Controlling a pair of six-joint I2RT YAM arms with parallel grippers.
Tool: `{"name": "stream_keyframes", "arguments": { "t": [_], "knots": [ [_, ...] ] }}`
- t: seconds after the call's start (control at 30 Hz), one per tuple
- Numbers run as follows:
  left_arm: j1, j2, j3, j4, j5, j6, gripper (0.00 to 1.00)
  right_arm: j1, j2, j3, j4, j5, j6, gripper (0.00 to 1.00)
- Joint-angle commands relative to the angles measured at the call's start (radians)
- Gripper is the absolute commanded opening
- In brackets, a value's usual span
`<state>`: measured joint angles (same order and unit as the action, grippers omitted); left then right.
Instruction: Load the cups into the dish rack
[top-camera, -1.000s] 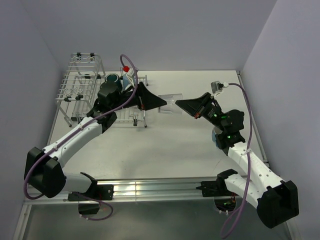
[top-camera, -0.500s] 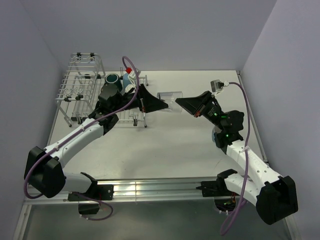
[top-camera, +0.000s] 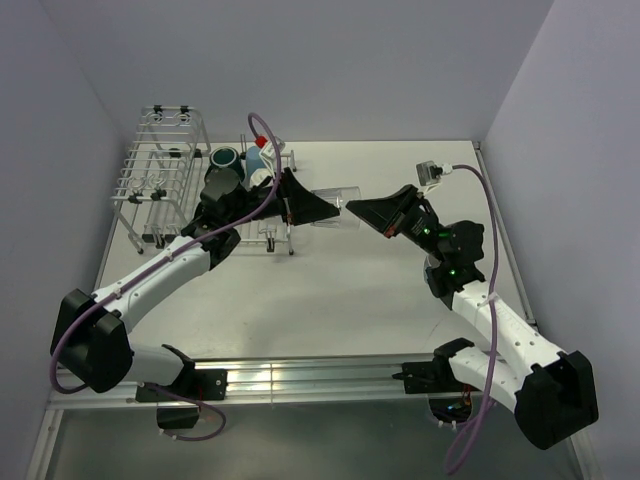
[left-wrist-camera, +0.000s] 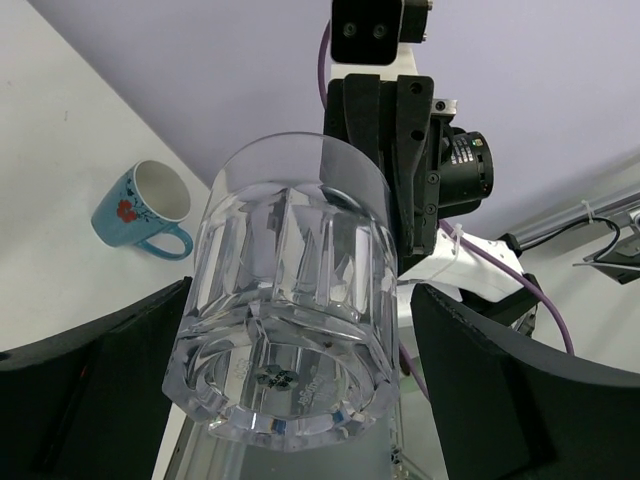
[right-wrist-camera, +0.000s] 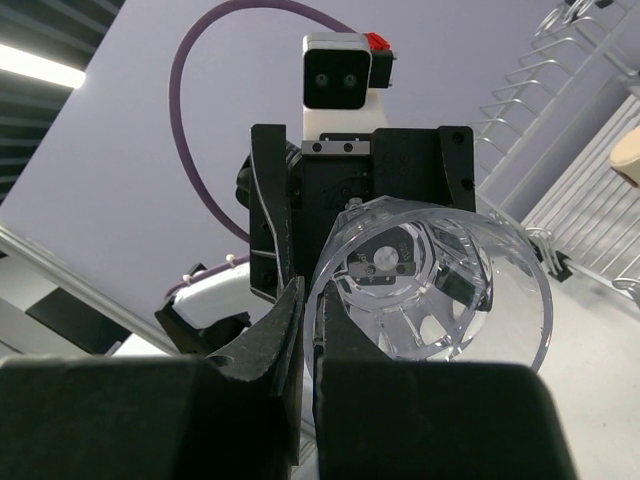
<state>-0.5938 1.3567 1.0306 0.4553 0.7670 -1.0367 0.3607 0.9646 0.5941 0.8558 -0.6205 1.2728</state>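
1. Glass first: your clear faceted glass cup (top-camera: 343, 196) hangs on its side in the air above the white worktop (top-camera: 340, 300), between the two grippers.
2. Your right gripper (top-camera: 352, 208) is pinched tight on the cup's rim wall, one finger inside and one outside.
3. Your left gripper (top-camera: 322, 207) is spread wide, its fingers (left-wrist-camera: 90, 380) flanking the cup's thick base; you cannot tell whether they touch it.
4. Your silver wire dish rack (top-camera: 160, 190) stands well apart, at the far left.
5. Your blue mug with a white inside (left-wrist-camera: 140, 210) sits upright on the worktop.
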Motion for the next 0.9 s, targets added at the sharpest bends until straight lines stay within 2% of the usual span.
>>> {"name": "stream_keyframes", "arguments": {
  "t": [0.0, 0.1, 0.17, 0.3, 0.33, 0.4, 0.47, 0.53, 0.63, 0.73, 0.87],
  "knots": [
    [-0.011, -0.001, 0.011, 0.045, -0.001, -0.002, 0.94, 0.012, -0.029, 0.027, 0.014, 0.016, -0.049, 0.0],
    [-0.014, 0.002, 0.017, 0.039, -0.006, 0.0, 0.85, 0.024, -0.027, 0.035, 0.003, 0.019, -0.059, 0.0],
    [-0.018, 0.002, 0.019, 0.037, -0.006, 0.0, 0.65, 0.027, -0.033, 0.036, -0.014, 0.028, -0.075, 0.0],
    [-0.02, -0.002, 0.02, 0.034, -0.008, 0.001, 0.35, 0.029, -0.043, 0.036, -0.034, 0.036, -0.09, 0.0],
    [-0.02, -0.004, 0.02, 0.033, -0.006, 0.001, 0.2, 0.029, -0.043, 0.036, -0.035, 0.036, -0.095, 0.0],
    [-0.018, -0.011, 0.022, 0.034, -0.009, 0.0, 0.06, 0.029, -0.047, 0.033, -0.04, 0.039, -0.098, 0.03],
    [-0.018, -0.022, 0.022, 0.037, -0.014, -0.003, 0.0, 0.029, -0.052, 0.032, -0.055, 0.044, -0.102, 0.18],
    [-0.02, -0.042, 0.02, 0.039, -0.024, -0.005, 0.0, 0.029, -0.061, 0.027, -0.063, 0.054, -0.109, 0.34],
    [-0.018, -0.068, 0.022, 0.04, -0.032, -0.005, 0.0, 0.027, -0.069, 0.018, -0.069, 0.068, -0.112, 0.47],
    [-0.017, -0.096, 0.032, 0.02, -0.038, 0.003, 0.0, 0.027, -0.079, 0.007, -0.077, 0.079, -0.115, 0.53],
    [0.0, -0.137, 0.052, -0.042, -0.06, 0.041, 0.0, 0.02, -0.099, -0.007, -0.112, 0.096, -0.125, 0.54]
  ]
}}
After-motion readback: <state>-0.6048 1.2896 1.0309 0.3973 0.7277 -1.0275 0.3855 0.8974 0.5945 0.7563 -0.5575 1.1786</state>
